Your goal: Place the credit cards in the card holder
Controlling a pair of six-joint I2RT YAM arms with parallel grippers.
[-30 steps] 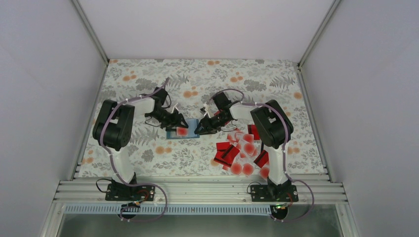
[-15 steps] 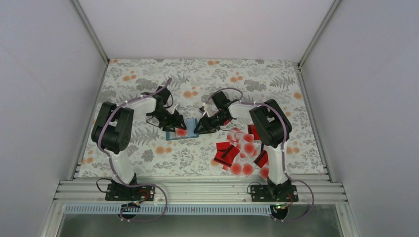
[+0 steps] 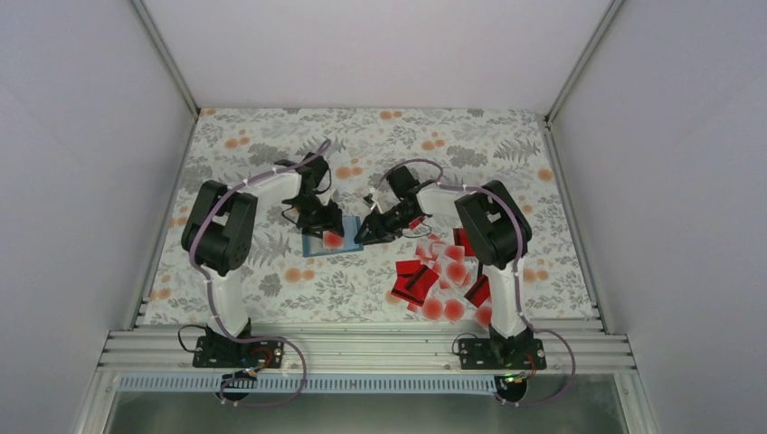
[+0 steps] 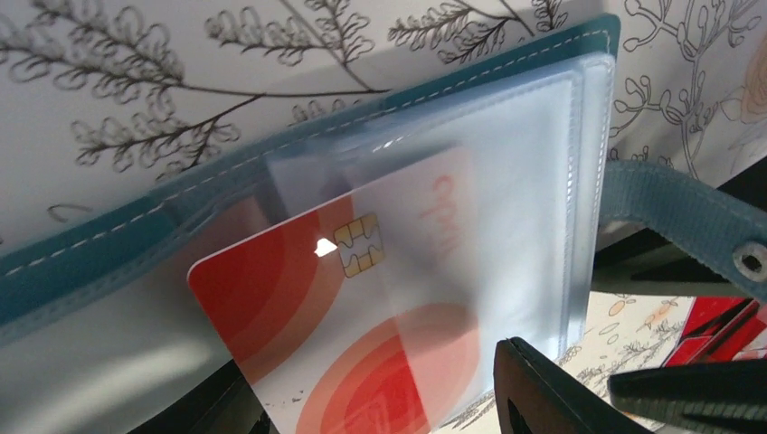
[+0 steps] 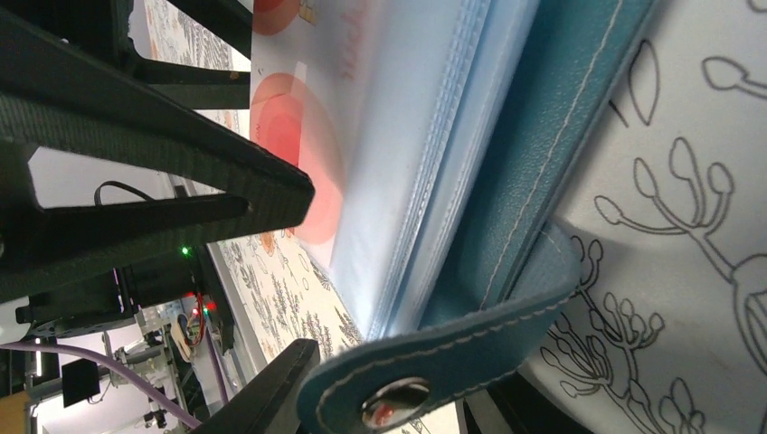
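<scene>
The teal card holder (image 3: 314,245) lies open at mid-table, clear sleeves up (image 4: 529,172). A pale credit card (image 4: 307,316) with red dots and a chip sits partly inside a sleeve; it also shows in the top view (image 3: 333,240). My left gripper (image 3: 322,223) is over the holder's far edge, its fingers (image 4: 543,398) apart on either side of the card. My right gripper (image 3: 367,234) is at the holder's right edge, part open at the snap strap (image 5: 452,362). The remaining credit cards (image 3: 443,276), red and pale, lie in a heap to the right.
The flower-print tablecloth (image 3: 271,154) covers the table. White walls stand at the left, right and back. The card heap lies close beside the right arm's base link (image 3: 496,231). An aluminium rail (image 3: 362,348) runs along the near edge.
My left arm has moved only slightly, turning its gripper a little over the holder. The card, holder and right gripper have stayed almost still.
</scene>
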